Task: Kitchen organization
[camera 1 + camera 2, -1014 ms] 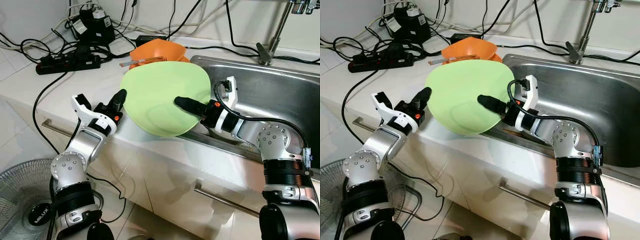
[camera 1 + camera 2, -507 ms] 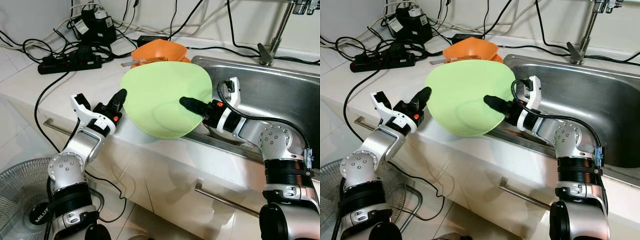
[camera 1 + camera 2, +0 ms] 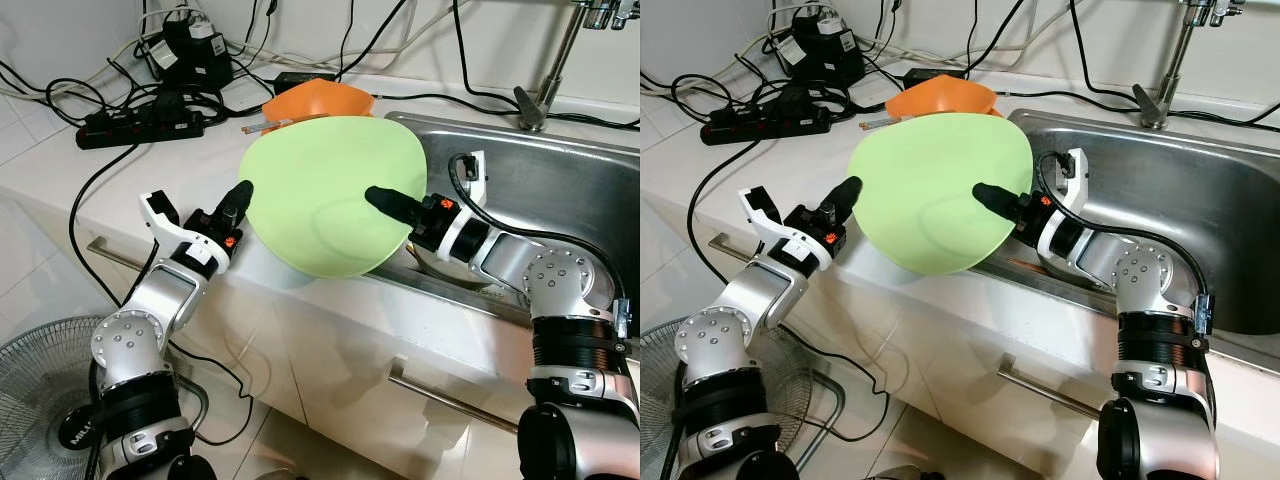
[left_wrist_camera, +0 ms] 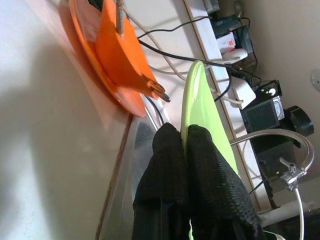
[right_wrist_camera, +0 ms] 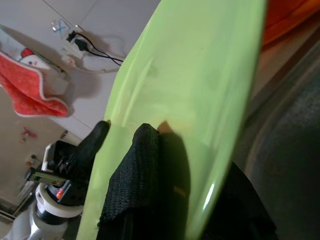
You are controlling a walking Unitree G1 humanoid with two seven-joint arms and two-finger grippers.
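The right tool [image 3: 385, 199] pinches the rim of a large green plate [image 3: 325, 195], one finger lying across its face. The left tool [image 3: 240, 195] clamps the plate's opposite edge. The plate is held tilted above the tabletop [image 3: 150, 170] edge beside the steel sink [image 3: 560, 180]. Orange dishes [image 3: 320, 98] sit just behind it.

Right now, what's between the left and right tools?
The green plate, held off the counter with the left tool pinching one edge and the right tool gripping the other, per the left eye view.
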